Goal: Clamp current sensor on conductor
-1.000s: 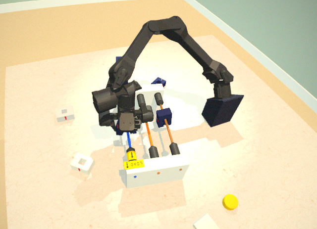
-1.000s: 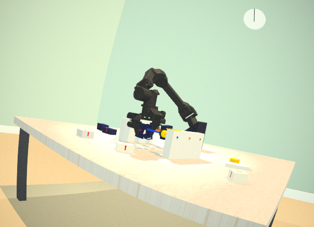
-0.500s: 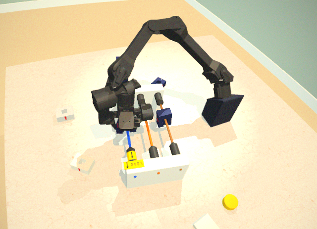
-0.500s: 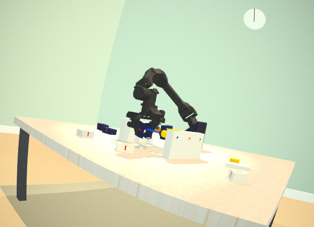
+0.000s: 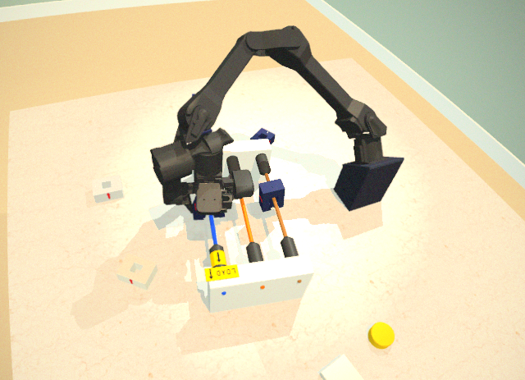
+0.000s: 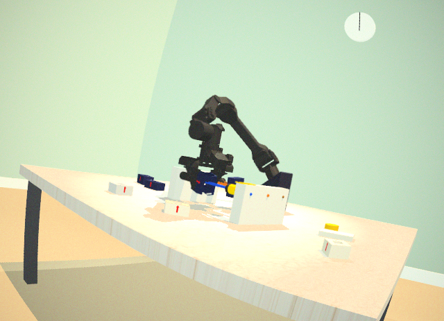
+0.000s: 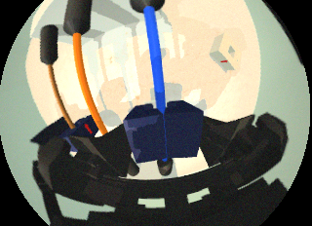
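The dark blue current sensor (image 5: 198, 215) (image 6: 206, 184) (image 7: 141, 135) sits around the blue conductor (image 5: 213, 230) (image 7: 155, 56). In the wrist view its two halves stand close together, with a thin blue line of conductor showing at the seam. My gripper (image 5: 209, 206) (image 6: 206, 181) (image 7: 160, 116) is shut on the sensor, one finger on each side. A red mark shows on the sensor's side in the exterior view, but its pointing direction is too small to read surely. The yellow LOAD label (image 5: 229, 272) lies on the near white end block, with its arrow pointing outward. The latch is hidden.
Orange (image 5: 246, 223) (image 7: 82, 70) and brown (image 5: 280, 219) (image 7: 58, 94) conductors run alongside; another dark blue clamp (image 5: 275, 194) surrounds the brown one. White end blocks (image 5: 258, 293) (image 6: 261, 206) hold the conductors. White blocks with red arrows (image 5: 107, 190) (image 6: 177, 208) and a yellow disc (image 5: 381, 335) (image 6: 331, 227) lie around.
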Available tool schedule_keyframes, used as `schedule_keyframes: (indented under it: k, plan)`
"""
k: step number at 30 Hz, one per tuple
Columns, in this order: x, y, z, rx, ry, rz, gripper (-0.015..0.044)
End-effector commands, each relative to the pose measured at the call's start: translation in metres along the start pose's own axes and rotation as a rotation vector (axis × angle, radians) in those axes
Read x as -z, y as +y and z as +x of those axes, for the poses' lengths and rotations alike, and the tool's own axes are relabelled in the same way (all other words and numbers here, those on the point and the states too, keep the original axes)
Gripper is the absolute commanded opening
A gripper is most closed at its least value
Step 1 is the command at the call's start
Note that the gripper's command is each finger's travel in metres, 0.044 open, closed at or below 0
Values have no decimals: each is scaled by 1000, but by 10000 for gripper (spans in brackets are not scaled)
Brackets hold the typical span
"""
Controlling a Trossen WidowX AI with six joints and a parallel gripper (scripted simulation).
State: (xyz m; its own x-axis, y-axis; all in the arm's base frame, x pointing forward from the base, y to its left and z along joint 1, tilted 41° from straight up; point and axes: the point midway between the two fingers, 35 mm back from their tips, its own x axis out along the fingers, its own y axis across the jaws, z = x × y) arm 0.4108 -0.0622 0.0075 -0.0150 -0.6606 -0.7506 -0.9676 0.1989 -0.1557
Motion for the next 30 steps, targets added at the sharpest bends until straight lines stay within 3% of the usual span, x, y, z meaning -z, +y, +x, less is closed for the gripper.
schedule_keyframes:
  k: [1,30]
  plan:
    - [-7,0,-8,12,-17,-9,0]
    - [-6,1,-4,6,-12,-11,0]
